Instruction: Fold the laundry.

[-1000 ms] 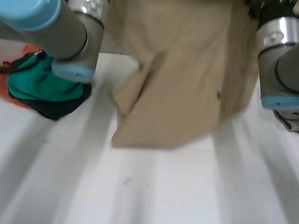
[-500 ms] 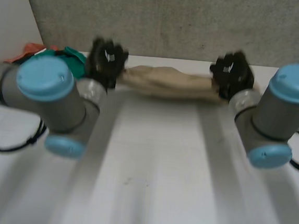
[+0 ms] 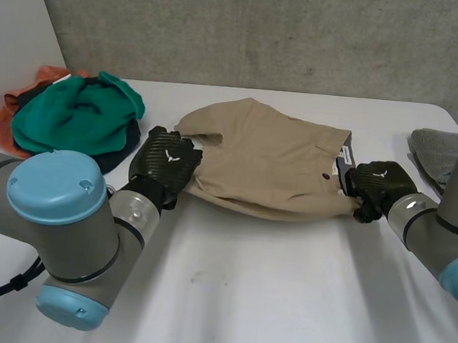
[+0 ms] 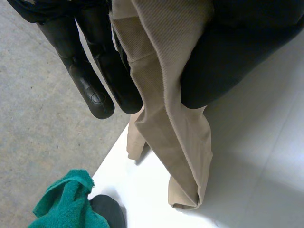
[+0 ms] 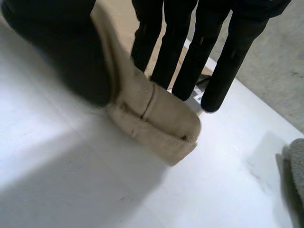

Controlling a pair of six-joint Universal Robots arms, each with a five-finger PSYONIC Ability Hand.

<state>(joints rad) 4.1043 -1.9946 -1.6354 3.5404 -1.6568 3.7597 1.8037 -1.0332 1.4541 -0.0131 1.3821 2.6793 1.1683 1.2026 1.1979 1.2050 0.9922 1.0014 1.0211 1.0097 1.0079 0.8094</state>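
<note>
Head view first: the tan pants (image 3: 266,163) lie across the far middle of the table (image 3: 265,303). Our left hand (image 3: 164,159) is on one end and our right hand (image 3: 379,183) on the other, the waistband end. They look doubled over once, so we'd guess one fold is in, but the outline is lumpy and it's no tidy packet yet. Left of them sits a pile (image 3: 73,114) of green, orange and dark stuff, and a grey cloth (image 3: 438,150) lies at the right edge. The pile looks unfolded, so most of the job is probably ahead of us.

Left wrist view: here's what the head view can't tell us. The left hand (image 4: 228,47) has the pants (image 4: 175,142) pinched between straight fingers (image 4: 95,90) and thumb. The fabric hangs down from the grip in a long crease, and its lower end touches the table. A bit of the pile (image 4: 66,206) sits beyond it.

Right wrist view: same deal on the other side. The right hand (image 5: 61,52) clamps the waistband (image 5: 152,118) between thumb and straight fingers (image 5: 213,71). We can see a belt loop on the band, which rests on the table, and a small tag (image 5: 199,90) by the fingertips. The grey cloth (image 5: 297,171) lies well apart from it.
</note>
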